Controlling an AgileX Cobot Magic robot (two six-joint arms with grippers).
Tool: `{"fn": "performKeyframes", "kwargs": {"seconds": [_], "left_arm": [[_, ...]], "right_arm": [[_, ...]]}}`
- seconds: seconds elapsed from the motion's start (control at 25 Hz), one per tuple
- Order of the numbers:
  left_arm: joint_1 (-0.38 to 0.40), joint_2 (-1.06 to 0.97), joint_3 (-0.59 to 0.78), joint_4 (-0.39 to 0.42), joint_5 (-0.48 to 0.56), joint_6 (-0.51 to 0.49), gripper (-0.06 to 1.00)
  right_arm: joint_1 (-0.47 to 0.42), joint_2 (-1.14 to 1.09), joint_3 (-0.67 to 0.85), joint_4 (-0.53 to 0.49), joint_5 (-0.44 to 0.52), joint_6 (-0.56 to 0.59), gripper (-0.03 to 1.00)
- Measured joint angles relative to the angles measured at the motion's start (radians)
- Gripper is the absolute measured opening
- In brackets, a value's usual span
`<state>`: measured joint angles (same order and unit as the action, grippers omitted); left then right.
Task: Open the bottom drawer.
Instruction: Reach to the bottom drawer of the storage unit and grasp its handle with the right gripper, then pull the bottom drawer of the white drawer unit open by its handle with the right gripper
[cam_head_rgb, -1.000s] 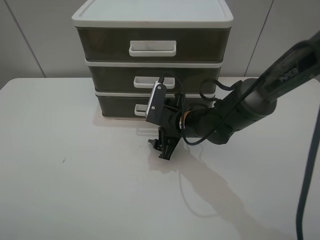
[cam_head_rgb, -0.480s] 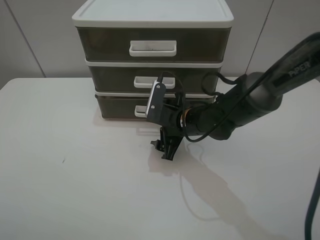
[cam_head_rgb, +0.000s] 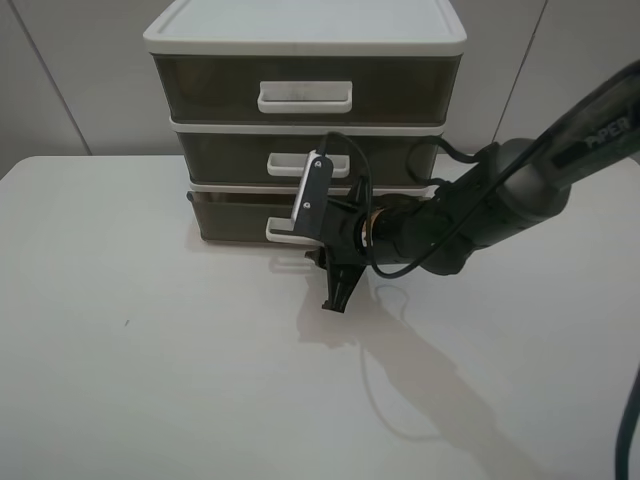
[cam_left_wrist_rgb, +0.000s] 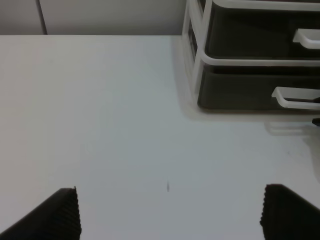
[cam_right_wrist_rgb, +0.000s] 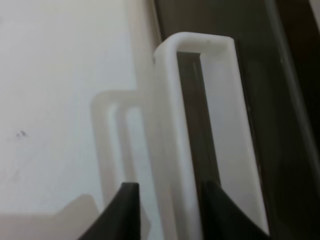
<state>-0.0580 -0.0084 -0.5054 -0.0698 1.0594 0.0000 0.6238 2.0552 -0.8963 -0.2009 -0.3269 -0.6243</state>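
Observation:
The bottom drawer (cam_head_rgb: 235, 215) is smoky brown with a white loop handle (cam_head_rgb: 280, 236), in the lowest tier of the white-framed unit. Its front stands a little out from the frame. My right gripper (cam_head_rgb: 318, 252) is at the handle. In the right wrist view the gripper (cam_right_wrist_rgb: 170, 210) has one dark finger on each side of the handle's front bar (cam_right_wrist_rgb: 172, 150), shut on it, with the drawer's dark front (cam_right_wrist_rgb: 220, 20) behind. My left gripper (cam_left_wrist_rgb: 170, 215) is open and empty over bare table, apart from the drawer (cam_left_wrist_rgb: 235, 92); it is out of the exterior view.
The middle drawer (cam_head_rgb: 230, 158) and top drawer (cam_head_rgb: 210, 90) sit shut above, each with a white handle. The unit stands at the back of the white table (cam_head_rgb: 150, 350), against a grey wall. My right arm (cam_head_rgb: 480, 210) reaches in from the right, with a cable looping above it.
The right gripper has closed in on the bottom drawer's handle, and the drawer front has slid a little out toward the front. The left gripper's view has no earlier frame.

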Motion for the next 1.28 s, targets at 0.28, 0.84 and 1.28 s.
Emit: {"fn": "performKeyframes", "kwargs": {"seconds": [0.28, 0.84, 1.28], "left_arm": [[0.0, 0.0, 0.0, 0.0, 0.0, 0.0, 0.74], [0.0, 0.0, 0.0, 0.0, 0.0, 0.0, 0.74], [0.0, 0.0, 0.0, 0.0, 0.0, 0.0, 0.74]], "right_arm": [[-0.001, -0.003, -0.002, -0.007, 0.003, -0.012, 0.11], [-0.001, -0.044, -0.003, -0.065, 0.117, -0.011, 0.1], [0.012, -0.092, 0.017, -0.093, 0.206, -0.005, 0.1]]}}
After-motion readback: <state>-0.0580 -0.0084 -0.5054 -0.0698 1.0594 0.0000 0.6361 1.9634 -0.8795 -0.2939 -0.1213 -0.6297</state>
